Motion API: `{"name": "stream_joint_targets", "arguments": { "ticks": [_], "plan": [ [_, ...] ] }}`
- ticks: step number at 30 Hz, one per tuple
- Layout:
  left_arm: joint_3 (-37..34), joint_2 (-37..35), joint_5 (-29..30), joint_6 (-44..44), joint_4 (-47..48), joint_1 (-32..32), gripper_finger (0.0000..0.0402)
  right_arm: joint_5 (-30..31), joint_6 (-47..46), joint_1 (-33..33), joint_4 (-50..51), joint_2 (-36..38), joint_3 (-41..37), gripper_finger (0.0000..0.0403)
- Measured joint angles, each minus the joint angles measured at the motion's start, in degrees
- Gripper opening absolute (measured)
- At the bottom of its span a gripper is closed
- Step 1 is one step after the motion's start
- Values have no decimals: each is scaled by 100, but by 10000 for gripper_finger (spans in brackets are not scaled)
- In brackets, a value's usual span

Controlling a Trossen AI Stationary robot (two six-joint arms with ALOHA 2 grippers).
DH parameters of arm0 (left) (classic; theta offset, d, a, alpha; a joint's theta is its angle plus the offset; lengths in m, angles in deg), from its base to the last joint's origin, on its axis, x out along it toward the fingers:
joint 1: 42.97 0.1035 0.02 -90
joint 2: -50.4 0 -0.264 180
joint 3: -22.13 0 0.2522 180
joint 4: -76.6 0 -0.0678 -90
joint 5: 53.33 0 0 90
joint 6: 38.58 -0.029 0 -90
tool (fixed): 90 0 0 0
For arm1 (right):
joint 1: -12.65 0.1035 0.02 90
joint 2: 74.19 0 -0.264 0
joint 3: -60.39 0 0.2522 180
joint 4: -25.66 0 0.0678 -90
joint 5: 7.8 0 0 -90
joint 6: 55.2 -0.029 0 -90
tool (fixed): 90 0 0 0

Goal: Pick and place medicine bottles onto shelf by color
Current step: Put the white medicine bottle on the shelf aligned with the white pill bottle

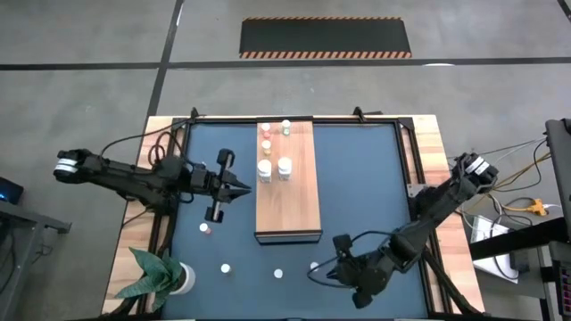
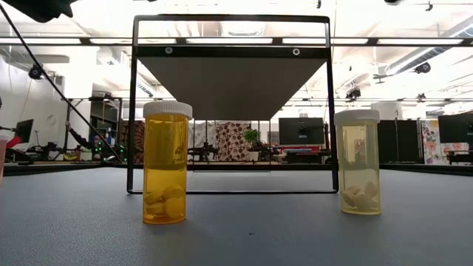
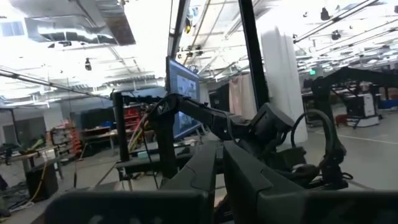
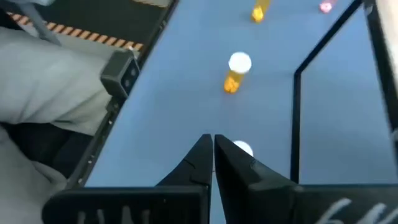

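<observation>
The shelf (image 1: pixel 287 192) is a long wooden board on a black frame (image 2: pixel 133 111) in the middle of the dark mat. Several medicine bottles (image 1: pixel 284 167) stand on its far end. More stand loose on the mat near the front edge: a white-capped one (image 1: pixel 277 274), another (image 1: pixel 225 267), and a pink one (image 1: pixel 204 228). My right gripper (image 4: pixel 213 146) is shut above the mat's near right part. A white-capped bottle (image 4: pixel 241 148) shows just past its fingers, and an orange bottle (image 4: pixel 236 73) stands farther on. My left gripper (image 1: pixel 245 188) is shut, left of the shelf.
A potted green plant (image 1: pixel 165 276) stands at the mat's near left corner. In the low view an orange bottle (image 2: pixel 165 162) and a pale yellow one (image 2: pixel 358 164) stand in front of the shelf frame. The wooden table rim (image 1: pixel 437 152) borders the mat.
</observation>
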Motion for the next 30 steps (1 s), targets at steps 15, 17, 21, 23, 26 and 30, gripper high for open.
{"name": "stream_joint_targets", "arguments": {
  "ticks": [15,17,21,23,26,30],
  "plan": [
    [0,63,9,-15,-93,-2,12,854,-742,23,-805,-665,-692,201],
    [0,63,11,-15,-111,-2,12,926,-727,23,-850,-846,-688,223],
    [0,63,11,-17,-136,-2,12,1170,-722,19,-980,-1196,-633,249],
    [0,63,13,-17,-134,-2,12,1288,-721,8,-1028,-1355,-565,254],
    [0,63,13,-17,-138,-2,12,1448,-721,8,-1095,-1519,-462,252],
    [0,63,13,-17,-146,2,12,1535,-694,6,-1128,-1643,-322,237]
  ]
}}
